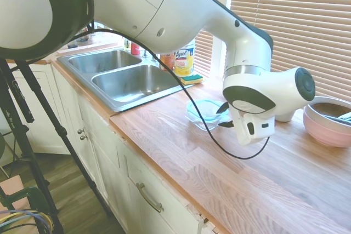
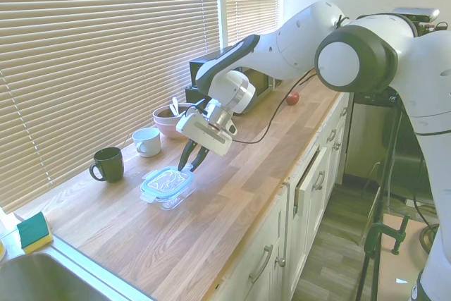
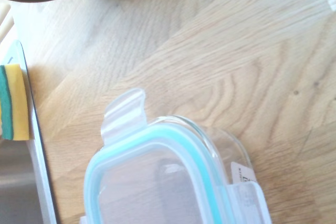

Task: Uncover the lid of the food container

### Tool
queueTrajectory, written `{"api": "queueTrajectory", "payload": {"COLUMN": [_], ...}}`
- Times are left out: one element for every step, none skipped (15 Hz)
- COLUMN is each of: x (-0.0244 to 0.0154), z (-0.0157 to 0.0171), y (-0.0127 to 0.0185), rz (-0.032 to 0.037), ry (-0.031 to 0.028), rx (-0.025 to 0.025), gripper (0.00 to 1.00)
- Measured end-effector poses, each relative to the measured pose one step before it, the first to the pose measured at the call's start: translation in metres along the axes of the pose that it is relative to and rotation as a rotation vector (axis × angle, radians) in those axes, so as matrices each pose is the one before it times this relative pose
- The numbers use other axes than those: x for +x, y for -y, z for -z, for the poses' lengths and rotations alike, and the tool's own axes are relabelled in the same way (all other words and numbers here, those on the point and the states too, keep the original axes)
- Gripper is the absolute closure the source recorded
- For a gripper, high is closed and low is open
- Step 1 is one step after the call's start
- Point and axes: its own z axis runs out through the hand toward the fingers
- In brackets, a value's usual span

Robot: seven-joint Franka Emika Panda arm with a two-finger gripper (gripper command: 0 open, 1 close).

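Lid [image 2: 167, 180] sits flat on the food container [image 2: 169, 194], teal rim up, on the wooden bench [image 2: 232, 188] between the sink [image 1: 123, 78] and the pink bowl [image 1: 328, 121]. Gripper [image 2: 192, 162] hangs just above the lid's edge on the bowl side, fingers slightly parted and grasping nothing. The lid is oblong; its sides lie skewed to the bench front. Several snap tabs are unlatched and stick out.
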Motion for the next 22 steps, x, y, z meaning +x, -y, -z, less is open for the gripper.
{"api": "queueTrajectory", "payload": {"x": [-0.00013,-0.00019,-0.00031,-0.00107,-0.00113,-0.00041,-0.00092,-0.00170,-0.00314,-0.00462,-0.00570,-0.00677,-0.00777,-0.00821,-0.00830,-0.00854,-0.00815,-0.00762,-0.00724,-0.00684,-0.00641,-0.00591], "z": [-0.00025,0.00015,0.00060,0.00054,0.00123,0.00111,0.00187,0.00347,0.00418,0.00486,0.00417,0.00309,0.00224,0.00201,0.00190,0.00132,0.00104,0.00150,0.00168,0.00215,0.00197,0.00198], "y": [-0.00008,0.00010,0.00031,0.00055,0.00090,0.00024,0.00068,0.00153,0.00236,0.00294,0.00325,0.00397,0.00515,0.00626,0.00673,0.00708,0.00693,0.00645,0.00612,0.00562,0.00541,0.00518], "rz": [0.00031,0.00026,0.00131,0.00762,0.00760,0.00425,0.00727,0.00891,0.01118,0.01160,0.01076,0.01383,0.01499,0.01628,0.01785,0.01704,0.01424,0.01347,0.01384,0.01269,0.01148,0.00855], "ry": [0.00252,0.00322,0.00049,0.00115,-0.00075,-0.00192,-0.00458,-0.00524,-0.00566,-0.00650,-0.00513,-0.00631,-0.00247,-0.00155,-0.00234,-0.00314,-0.00320,-0.00230,-0.00355,-0.00418,-0.00311,-0.00263], "rx": [0.00242,0.00383,0.00210,0.00038,0.00129,-0.00006,-0.00158,0.00116,0.00074,-0.00024,0.00005,-0.00139,-0.00040,0.00077,-0.00090,-0.00184,-0.00082,0.00030,-0.00079,-0.00258,-0.00160,0.00013], "gripper": [1.00,1.00,1.00,1.00,1.00,1.00,1.00,1.00,1.00,1.00,1.00,1.00,1.00,1.00,1.00,1.00,1.00,1.00,1.00,1.00,1.00,1.00]}}
